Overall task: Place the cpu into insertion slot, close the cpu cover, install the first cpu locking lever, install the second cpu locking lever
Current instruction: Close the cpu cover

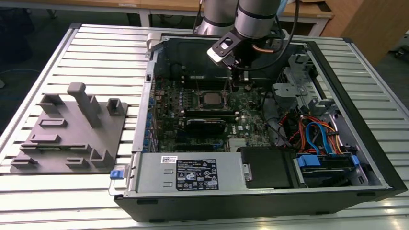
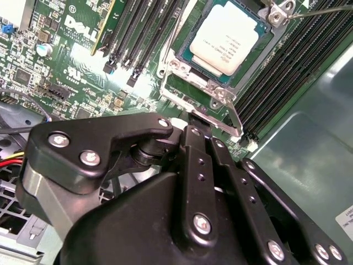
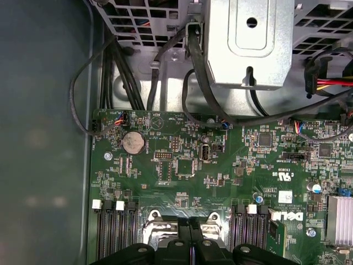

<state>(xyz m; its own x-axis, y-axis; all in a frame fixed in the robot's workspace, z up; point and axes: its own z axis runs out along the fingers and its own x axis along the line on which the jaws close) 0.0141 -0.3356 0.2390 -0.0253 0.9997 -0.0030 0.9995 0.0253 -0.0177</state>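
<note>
The cpu (image 2: 229, 36) lies seated in the board (image 2: 83, 66), with the cover (image 2: 187, 88) open beside it. It is light, stiff and fragile underneath, so edge holds look safest. Just beyond it, the hand (image 2: 192, 117) hangs beside the cover, fingers pressed together.

A robotics lab or workshop: a grey robot arm (image 1: 255, 19) reaches down over a worktop (image 1: 96, 43) of ribbed aluminium slats. On it an open desktop computer case (image 1: 377, 163) lies on its side, with its green motherboard (image 1: 249, 103) and the cpu (image 1: 210, 99) laid bare. Beside the case, on the exterior view's left, sits a grey moulded fixture plate (image 1: 70, 143) with slots and upright holders, and plain wooden tables (image 1: 166, 5) stand along the far side.
</note>
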